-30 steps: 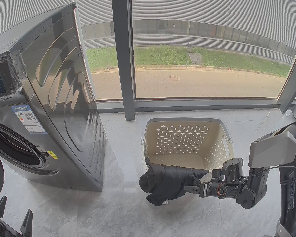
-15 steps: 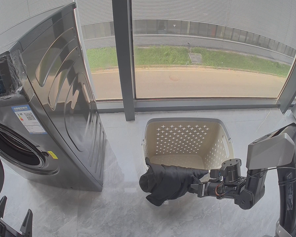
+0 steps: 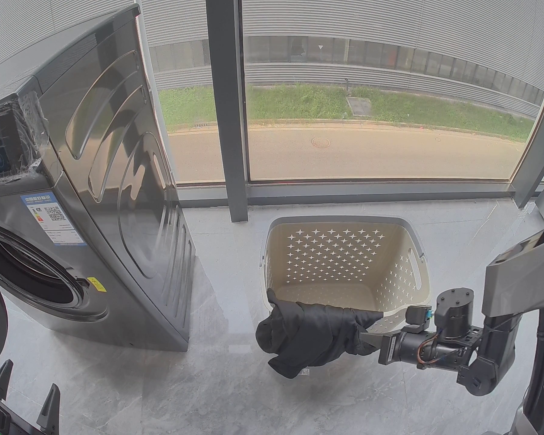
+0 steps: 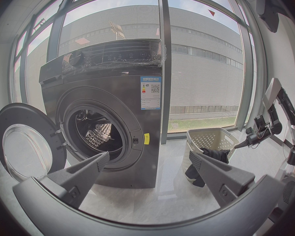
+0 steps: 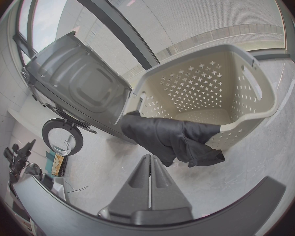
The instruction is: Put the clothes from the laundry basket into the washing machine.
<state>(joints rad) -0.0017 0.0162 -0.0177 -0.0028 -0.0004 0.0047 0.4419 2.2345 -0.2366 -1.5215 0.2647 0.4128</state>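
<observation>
Loading not yet begun: black garment (image 3: pixel 311 333) draped over near rim of laundry basket (image 3: pixel 344 219), no clothes seen inside open washing machine drum (image 4: pixel 95 133); right end effector (image 5: pixel 149 158) pinched together, empty, beside garment; left end effector (image 4: pixel 148 154) spread apart.

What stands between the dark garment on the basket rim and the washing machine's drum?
Nothing visible. The door is swung open beside the drum opening, and only bare floor lies between the dark garment, draped over the laundry basket rim, and the washing machine.
</observation>
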